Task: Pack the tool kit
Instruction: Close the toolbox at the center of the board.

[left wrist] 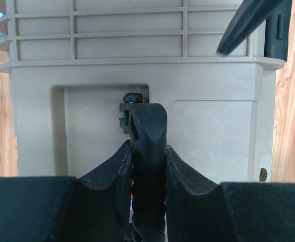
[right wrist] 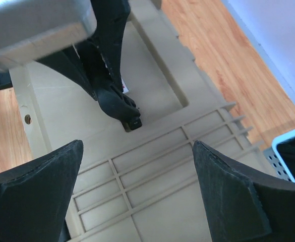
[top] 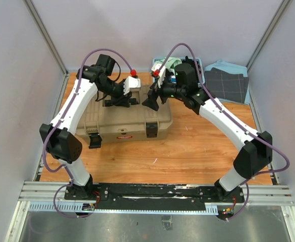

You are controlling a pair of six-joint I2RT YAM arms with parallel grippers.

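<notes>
With the left hand [left wrist: 147,154] pinching the handle [left wrist: 150,121] of the toolbox [top: 118,121] and the right hand [right wrist: 137,151] spread above the lid [right wrist: 152,176], we should lift straight — no twisting.

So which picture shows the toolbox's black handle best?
The left wrist view: the handle fills the centre, pinched between the left jaws. The right wrist view shows it from above, partly hidden by those jaws. The top view shows only a small dark shape.
</notes>
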